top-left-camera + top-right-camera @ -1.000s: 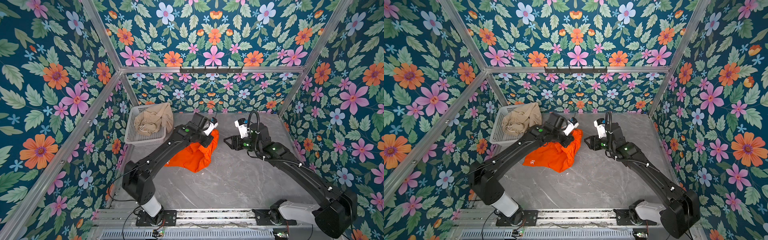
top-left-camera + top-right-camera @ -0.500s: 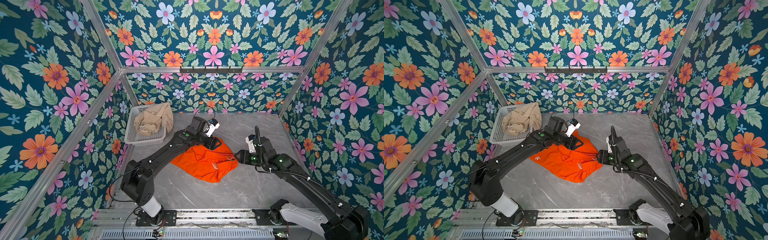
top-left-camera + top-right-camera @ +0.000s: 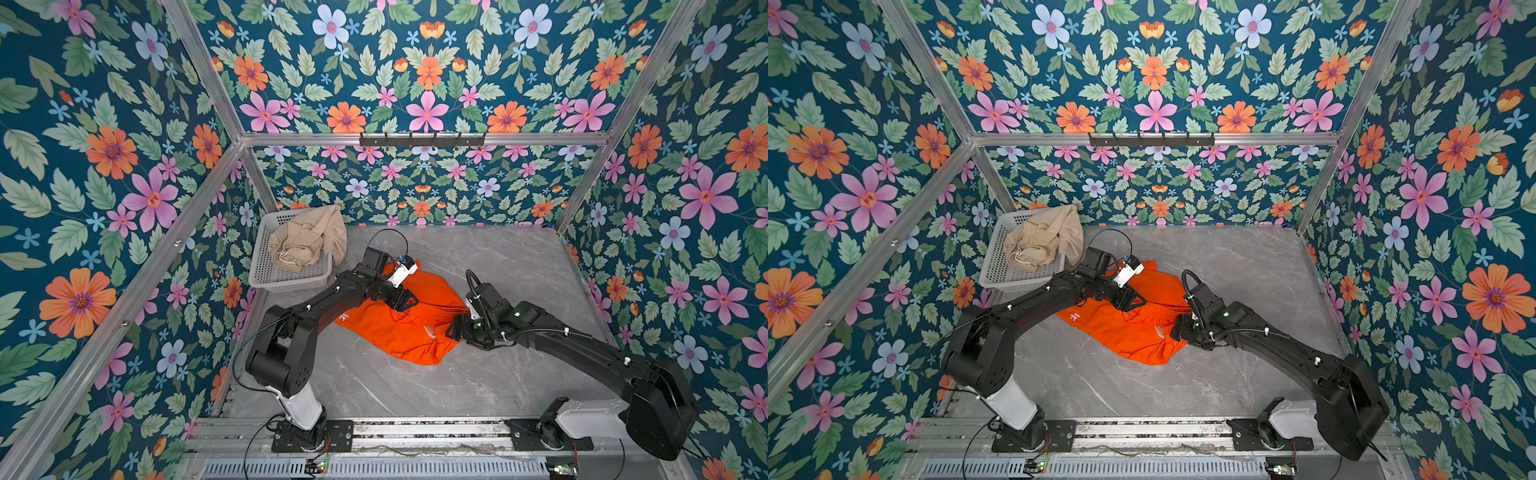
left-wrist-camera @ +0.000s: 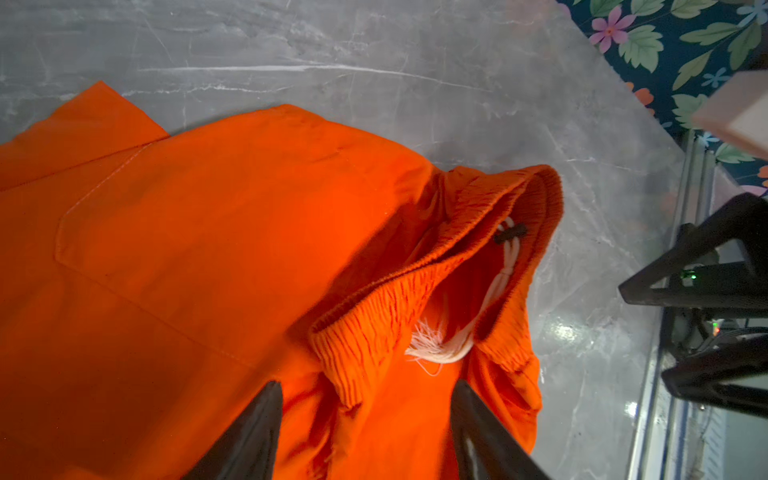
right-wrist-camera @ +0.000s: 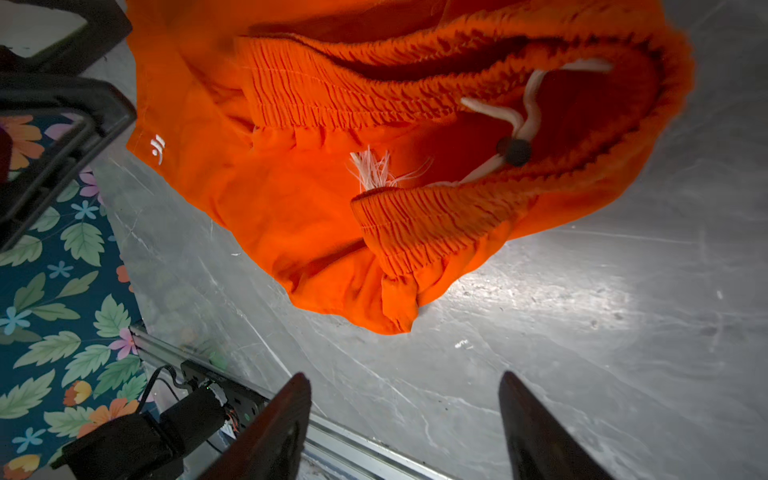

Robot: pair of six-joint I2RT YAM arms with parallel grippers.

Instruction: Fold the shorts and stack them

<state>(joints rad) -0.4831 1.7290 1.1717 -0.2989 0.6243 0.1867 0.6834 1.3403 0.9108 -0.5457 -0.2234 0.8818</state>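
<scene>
The orange shorts [image 3: 395, 332] [image 3: 1129, 332] lie crumpled on the grey table, waistband and white drawstring [image 4: 498, 291] [image 5: 528, 112] toward the right arm, small white logo [image 5: 158, 149] toward the left arm. My left gripper [image 3: 409, 301] [image 3: 1140, 301] [image 4: 365, 384] hovers open over the fabric, with nothing pinched between its fingers. Open as well, my right gripper [image 3: 451, 332] [image 3: 1175, 330] [image 5: 405, 376] sits at the shorts' right edge, with bare table between its fingers. The beige shorts [image 3: 307, 241] [image 3: 1042, 237] lie bunched in the basket.
A white perforated basket [image 3: 286, 282] [image 3: 1017, 279] stands at the back left against the wall. Floral walls close in three sides. A black hook rail [image 3: 422, 139] runs along the back frame. Bare grey table [image 3: 498, 257] lies behind and in front of the shorts.
The left gripper was shut on the bunched, raised orange shorts; both arms spread them across the table. The left gripper has since opened, and the shorts now lie loose.
</scene>
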